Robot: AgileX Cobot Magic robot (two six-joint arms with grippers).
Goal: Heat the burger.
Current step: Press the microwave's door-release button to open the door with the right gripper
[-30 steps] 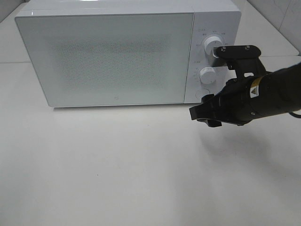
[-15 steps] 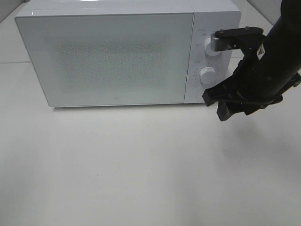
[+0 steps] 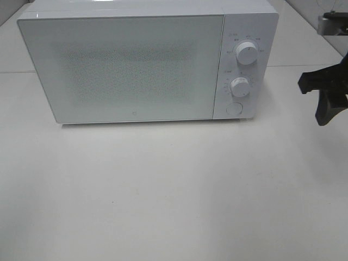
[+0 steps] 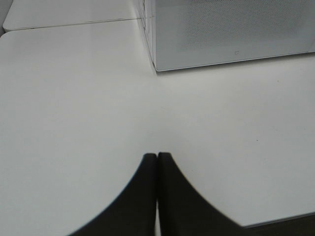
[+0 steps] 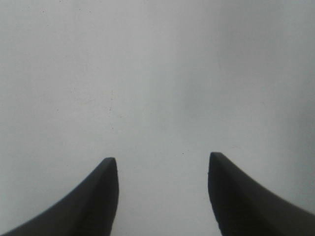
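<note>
The burger is out of view in every frame. A white microwave [image 3: 125, 65] stands at the back of the table with its door shut and its window frosted. Its corner also shows in the left wrist view as the microwave [image 4: 231, 29]. My right gripper [image 3: 312, 102] hangs at the right edge of the exterior view, well clear of the control panel. Its jaws are open, with only bare table between them in the right wrist view [image 5: 162, 158]. My left gripper [image 4: 157, 156] is shut on nothing above the table, in front of the microwave's left corner.
The control panel has an upper knob [image 3: 247, 53], a lower knob [image 3: 240, 87] and a round button [image 3: 234, 108]. The white table [image 3: 163, 190] stretches in front of the microwave. A seam between tabletops [image 4: 74, 23] runs past the microwave's left side.
My right arm has pulled away from the microwave's round button and knobs, swinging right to the edge of the exterior view. The microwave door stays shut. The left gripper shows no earlier view.
</note>
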